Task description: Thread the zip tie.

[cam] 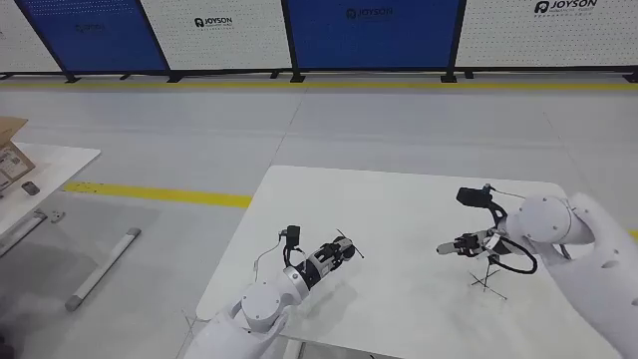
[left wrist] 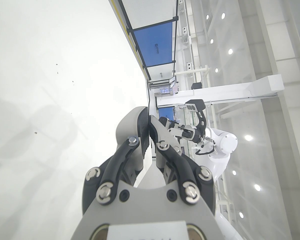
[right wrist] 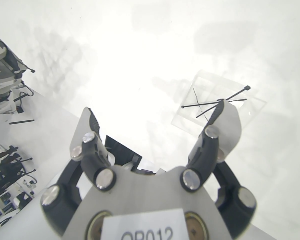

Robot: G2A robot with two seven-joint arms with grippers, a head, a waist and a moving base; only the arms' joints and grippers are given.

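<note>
White counter (cam: pixel 399 209): left fingers (left wrist: pixel 148 121) pinched shut on zip tie (right wrist: pixel 32 70); right fingers (cam: pixel 447 248) spread wide, empty, near loose ties (right wrist: pixel 202 104).

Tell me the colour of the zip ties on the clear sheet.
Black; the thin zip ties on the clear plastic sheet show best in the right wrist view.
</note>
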